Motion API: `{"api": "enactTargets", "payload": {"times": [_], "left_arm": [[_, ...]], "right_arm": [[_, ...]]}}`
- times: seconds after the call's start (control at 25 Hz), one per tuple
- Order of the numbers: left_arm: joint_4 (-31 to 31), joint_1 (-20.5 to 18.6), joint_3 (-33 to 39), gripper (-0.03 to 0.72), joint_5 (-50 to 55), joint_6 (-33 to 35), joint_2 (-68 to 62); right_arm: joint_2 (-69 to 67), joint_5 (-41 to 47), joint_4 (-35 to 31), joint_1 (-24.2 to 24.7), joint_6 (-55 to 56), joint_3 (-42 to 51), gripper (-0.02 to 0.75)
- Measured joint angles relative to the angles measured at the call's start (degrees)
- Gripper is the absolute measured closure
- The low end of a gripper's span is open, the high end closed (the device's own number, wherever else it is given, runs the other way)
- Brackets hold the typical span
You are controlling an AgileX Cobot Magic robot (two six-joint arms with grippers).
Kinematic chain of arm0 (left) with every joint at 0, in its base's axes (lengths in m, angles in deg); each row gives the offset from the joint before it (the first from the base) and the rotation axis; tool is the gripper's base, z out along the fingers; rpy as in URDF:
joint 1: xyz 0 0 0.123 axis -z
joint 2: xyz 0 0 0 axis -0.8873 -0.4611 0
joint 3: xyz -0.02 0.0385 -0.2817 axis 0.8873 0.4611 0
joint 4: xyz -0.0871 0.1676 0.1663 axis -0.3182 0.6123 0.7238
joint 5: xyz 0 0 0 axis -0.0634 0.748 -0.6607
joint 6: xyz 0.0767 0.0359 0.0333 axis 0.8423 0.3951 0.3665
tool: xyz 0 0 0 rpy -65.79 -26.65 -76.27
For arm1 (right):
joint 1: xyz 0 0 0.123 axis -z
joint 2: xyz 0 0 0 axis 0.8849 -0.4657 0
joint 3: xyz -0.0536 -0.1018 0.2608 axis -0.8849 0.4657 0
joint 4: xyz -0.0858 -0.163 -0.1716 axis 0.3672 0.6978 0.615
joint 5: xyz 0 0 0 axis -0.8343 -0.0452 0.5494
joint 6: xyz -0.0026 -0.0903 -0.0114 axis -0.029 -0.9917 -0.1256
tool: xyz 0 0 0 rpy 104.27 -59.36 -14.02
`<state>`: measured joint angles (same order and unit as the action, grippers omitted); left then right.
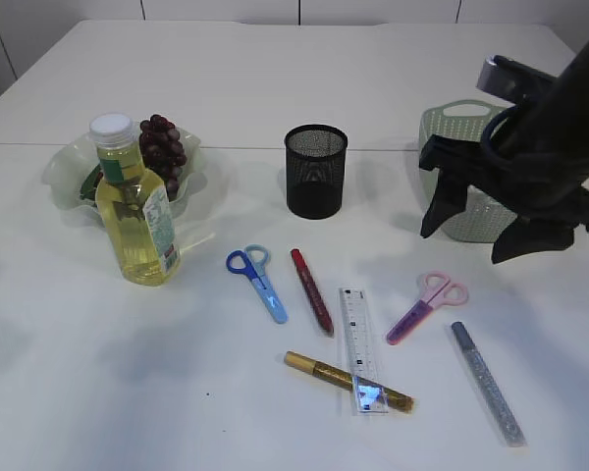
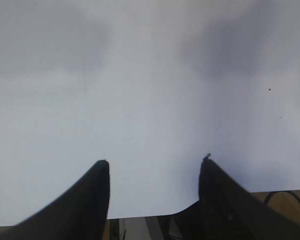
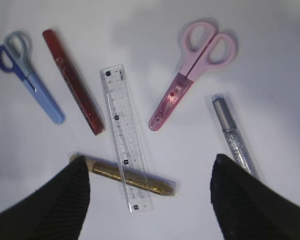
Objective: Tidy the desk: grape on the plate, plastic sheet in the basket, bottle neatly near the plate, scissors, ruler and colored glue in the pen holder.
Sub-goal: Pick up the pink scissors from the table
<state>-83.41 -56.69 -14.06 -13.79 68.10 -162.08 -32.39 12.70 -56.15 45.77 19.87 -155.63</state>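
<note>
white desk [image 1: 275, 78] filled the scene. at nine o'clock the bottle [image 1: 135, 206] stood upright just in front of the plate [image 1: 64, 177], where the grape [image 1: 163, 149] bunch lay. the pen holder [image 1: 315, 170] stood at twelve o'clock, the basket [image 1: 450, 128] at two o'clock behind the right tool [image 1: 471, 231], which hung spread and empty. at six o'clock lay the blue scissors [image 1: 257, 280], red glue [image 1: 311, 290], ruler [image 1: 359, 345] crossing over the gold glue [image 1: 346, 381], pink scissors [image 1: 427, 305] and silver glue [image 1: 486, 381]. the left tool [image 2: 154, 167] was spread over bare desk, holding nothing. i could not tell where the plastic sheet was.
</note>
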Motion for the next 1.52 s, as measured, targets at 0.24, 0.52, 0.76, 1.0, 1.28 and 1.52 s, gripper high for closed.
{"api": "enactTargets", "payload": {"times": [0.24, 0.52, 0.76, 1.0, 1.28, 1.52], "left_arm": [[0.0, 0.0, 0.0, 0.29, 0.0, 0.0, 0.0], [0.0, 0.0, 0.0, 0.293, -0.2, 0.0, 0.0], [0.0, 0.0, 0.0, 0.299, -0.2, 0.0, 0.0], [0.0, 0.0, 0.0, 0.305, -0.2, 0.0, 0.0], [0.0, 0.0, 0.0, 0.316, -2.0, 0.0, 0.0], [0.0, 0.0, 0.0, 0.316, -2.6, 0.0, 0.0]], "right_arm": [[-4.5, -1.4, 5.3, -3.8, 19.5, -2.3, 0.188], [-13.1, 6.8, 14.2, -8.9, 37.7, -13.2, 0.209], [-18.2, 11.1, 14.2, -8.7, 41.2, -17.8, 0.209], [-20.9, 12.8, 13.3, -5.9, 41.8, -17.9, 0.233], [-20.9, 12.1, 11.5, -2.4, 38.8, -17.9, 0.293], [-20.9, 14.9, 13.2, -2.4, 38.7, -17.8, 0.299]]}}
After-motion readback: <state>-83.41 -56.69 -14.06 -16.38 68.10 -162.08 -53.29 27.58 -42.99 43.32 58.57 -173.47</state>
